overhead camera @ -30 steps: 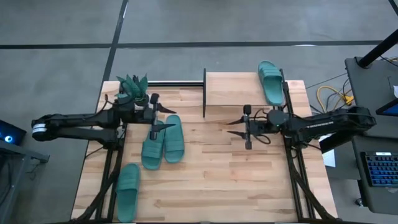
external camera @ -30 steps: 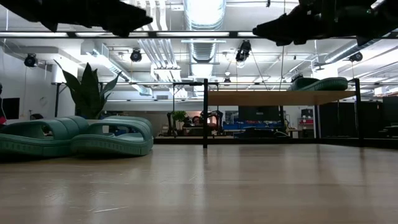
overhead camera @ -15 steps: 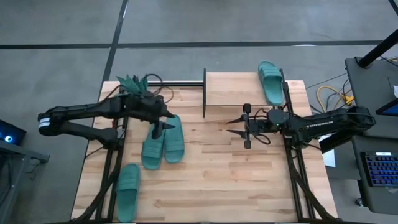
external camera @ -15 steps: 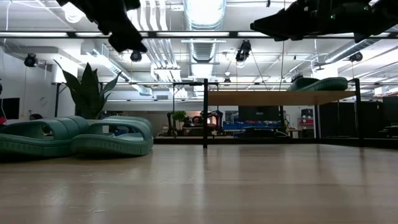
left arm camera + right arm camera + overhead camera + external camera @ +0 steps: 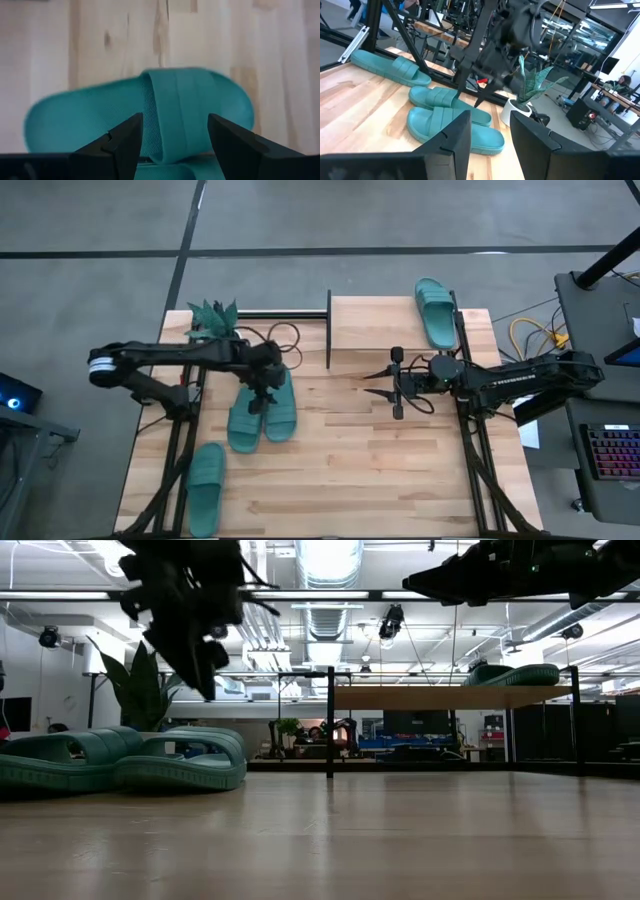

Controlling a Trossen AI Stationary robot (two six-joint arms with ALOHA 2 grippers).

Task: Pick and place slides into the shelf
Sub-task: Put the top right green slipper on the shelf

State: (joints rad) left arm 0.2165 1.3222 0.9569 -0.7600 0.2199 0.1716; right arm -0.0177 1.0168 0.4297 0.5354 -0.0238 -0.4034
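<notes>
The left gripper [image 5: 262,392] is hanging open and empty directly above a slide's [image 5: 150,117] strap, fingers straddling it for a pinch; the right gripper [image 5: 385,384] is waiting open, empty, beside the shelf [image 5: 380,325], where one slide is lying.

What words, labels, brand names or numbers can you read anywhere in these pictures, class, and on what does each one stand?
None can be read.
Slides, including the one on the shelf: no brand or number shows.
Left gripper and right gripper: no label shows.
Right arm, high view: a pale marking, too small to read.
Room behind the table, low view: no legible sign.
</notes>
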